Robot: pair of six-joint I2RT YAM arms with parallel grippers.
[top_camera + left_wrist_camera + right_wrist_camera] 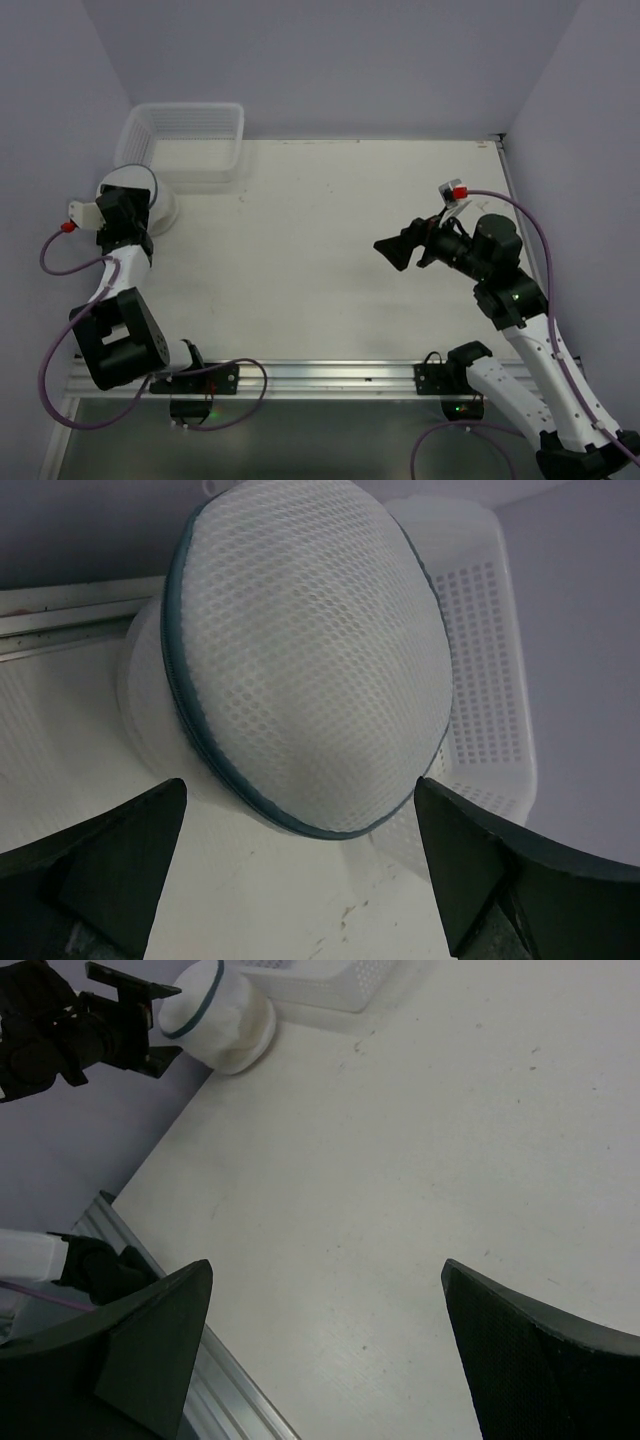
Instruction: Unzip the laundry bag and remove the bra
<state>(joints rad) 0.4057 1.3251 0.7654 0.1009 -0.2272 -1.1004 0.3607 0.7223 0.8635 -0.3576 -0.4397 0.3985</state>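
Observation:
The laundry bag, a round white mesh case with a grey-blue zip rim, stands on its flat base at the table's far left, against the basket. The visible stretch of its rim runs unbroken. My left gripper is open just in front of the bag, one finger on each side of the bag's lower edge and neither touching it. In the top view the bag peeks out beside the left wrist. My right gripper is open over bare table at the right, far from the bag. The bra is hidden.
A white latticed plastic basket sits at the back left corner, touching the bag. Purple walls close in the left, back and right sides. A metal rail runs along the near edge between the arm bases.

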